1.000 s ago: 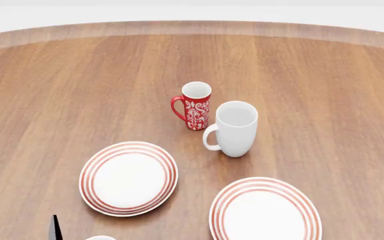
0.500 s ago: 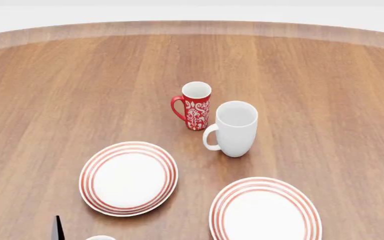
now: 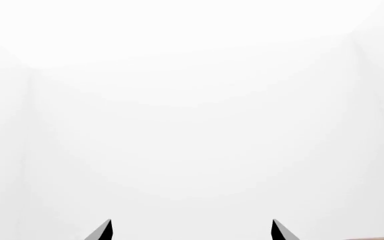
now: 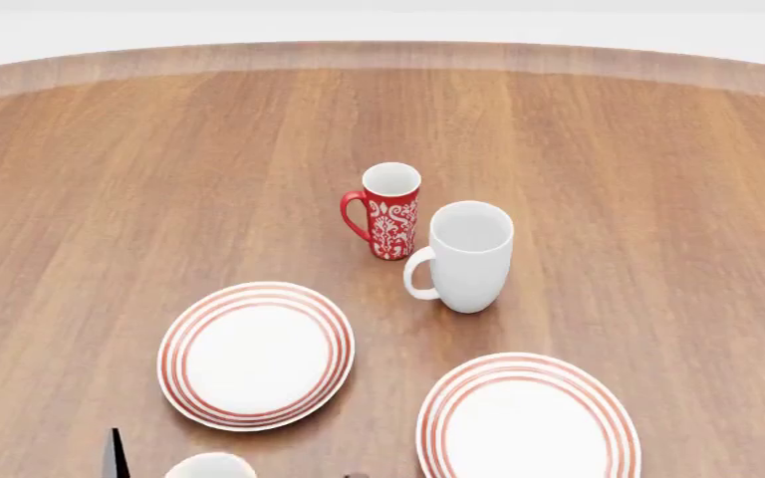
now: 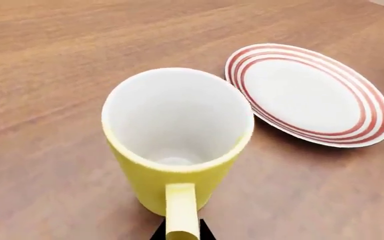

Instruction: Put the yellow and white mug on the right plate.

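The yellow and white mug (image 5: 177, 145) stands upright, yellow outside and white inside, filling the right wrist view. My right gripper (image 5: 180, 235) is shut on its yellow loop handle (image 5: 180, 210), with a dark fingertip on each side. In the head view only the mug's white rim (image 4: 210, 466) shows, at the bottom edge below the left plate. The right plate (image 4: 529, 418), white with red rings, lies at the lower right and holds nothing. My left gripper (image 3: 192, 232) is open and empty, facing blank white; one of its fingers (image 4: 115, 453) shows at the lower left of the head view.
The left ringed plate (image 4: 256, 354) lies just beyond the mug. A ringed plate (image 5: 309, 92) also lies beside the mug in the right wrist view; I cannot tell which one. A plain white mug (image 4: 469, 257) and a red floral mug (image 4: 389, 211) stand mid-table. The table's far edge (image 4: 382, 55) curves across the back.
The mug's white rim has come further into the head view from the bottom edge. A dark tip has appeared at the bottom edge to its right. The left finger has barely moved.
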Tool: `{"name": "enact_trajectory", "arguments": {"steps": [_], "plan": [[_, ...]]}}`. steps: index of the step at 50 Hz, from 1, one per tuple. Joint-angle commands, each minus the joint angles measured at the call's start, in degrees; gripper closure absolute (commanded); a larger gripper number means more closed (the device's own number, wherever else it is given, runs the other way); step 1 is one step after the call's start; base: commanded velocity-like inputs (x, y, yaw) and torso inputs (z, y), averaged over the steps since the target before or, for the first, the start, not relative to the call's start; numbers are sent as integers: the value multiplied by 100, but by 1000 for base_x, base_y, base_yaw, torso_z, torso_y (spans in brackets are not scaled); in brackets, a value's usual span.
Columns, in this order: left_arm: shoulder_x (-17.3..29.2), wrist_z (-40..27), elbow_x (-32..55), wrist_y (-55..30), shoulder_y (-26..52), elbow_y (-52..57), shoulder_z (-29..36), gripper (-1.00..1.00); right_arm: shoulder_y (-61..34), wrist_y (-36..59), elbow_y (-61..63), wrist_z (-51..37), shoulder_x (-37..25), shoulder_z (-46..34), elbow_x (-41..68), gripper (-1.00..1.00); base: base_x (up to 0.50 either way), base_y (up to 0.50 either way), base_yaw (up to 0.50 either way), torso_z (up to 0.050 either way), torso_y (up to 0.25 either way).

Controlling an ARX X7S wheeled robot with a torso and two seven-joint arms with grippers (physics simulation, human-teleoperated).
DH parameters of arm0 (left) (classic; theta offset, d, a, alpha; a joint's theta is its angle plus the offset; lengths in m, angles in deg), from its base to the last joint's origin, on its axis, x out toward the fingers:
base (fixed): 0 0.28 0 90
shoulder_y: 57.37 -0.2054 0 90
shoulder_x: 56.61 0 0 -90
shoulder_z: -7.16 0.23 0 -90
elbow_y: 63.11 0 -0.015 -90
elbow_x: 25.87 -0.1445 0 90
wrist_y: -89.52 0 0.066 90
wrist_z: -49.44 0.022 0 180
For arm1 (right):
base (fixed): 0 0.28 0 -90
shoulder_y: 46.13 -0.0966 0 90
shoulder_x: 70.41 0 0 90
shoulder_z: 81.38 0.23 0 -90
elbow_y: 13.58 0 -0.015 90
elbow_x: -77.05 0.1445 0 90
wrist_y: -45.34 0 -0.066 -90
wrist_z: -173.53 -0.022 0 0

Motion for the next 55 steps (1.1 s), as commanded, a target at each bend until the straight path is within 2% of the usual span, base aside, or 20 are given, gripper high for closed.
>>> {"name": "enact_trajectory", "arguments": {"steps": [1,15,30,55], "plan": [[-96,68,-117,50,12,-76,-110,-100,-194,226,391,-211,37,564,122,100,0,0,0,0,0],[-59,61,-45,-246,-24,192,-140,-100,-567,838,1718,-962,-494,1726,755,100,0,0,0,0,0],[-40,38,-35,-329,-7,233,-115,-100,-669,781,1338,-1478,-648,2159,728,100,0,0,0,0,0],[5,-17,-106,-278,-24,237,-39,-100,-277,691,1603,-2145,-861,2792,946,100,0,0,0,0,1]]}}
